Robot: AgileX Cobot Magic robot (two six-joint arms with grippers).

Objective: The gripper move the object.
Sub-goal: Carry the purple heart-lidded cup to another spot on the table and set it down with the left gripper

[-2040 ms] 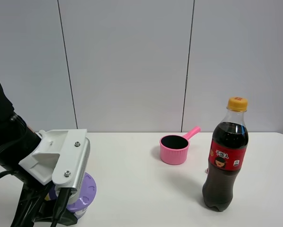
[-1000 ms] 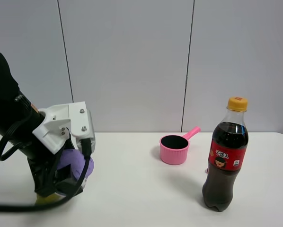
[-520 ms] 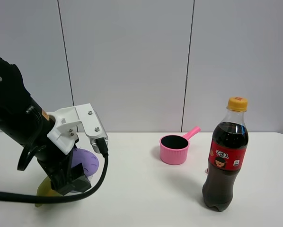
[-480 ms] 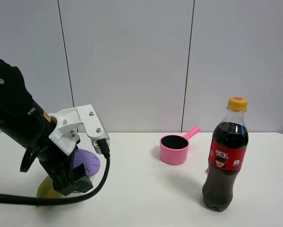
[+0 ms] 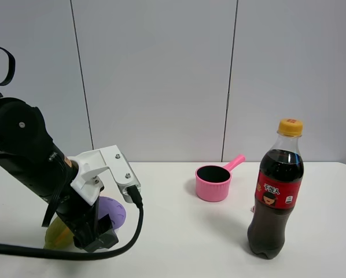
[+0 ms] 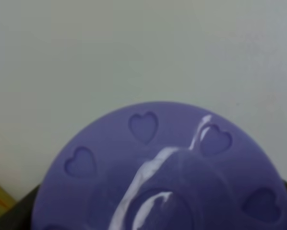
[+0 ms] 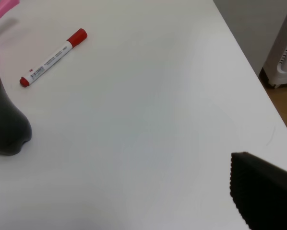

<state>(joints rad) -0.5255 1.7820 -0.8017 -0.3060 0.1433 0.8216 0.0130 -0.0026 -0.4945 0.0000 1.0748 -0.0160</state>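
My left pincer (image 5: 99,225) grips the purple-lidded tub (image 5: 114,211)
Left of the white surface (image 5: 179,234) — well apart from the pink cup (image 5: 213,183).

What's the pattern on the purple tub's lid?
Heart-shaped dimples on plain lilac-purple; the lid of the tub shows best in the left wrist view.

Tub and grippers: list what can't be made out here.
Tub body, label: exterior high, behind left gripper; left wrist crops to lid.
Right gripper: right wrist, edge cuts all but one dark tip; open or shut unclear.
Yellow-green thing: exterior high, mostly behind that gripper.
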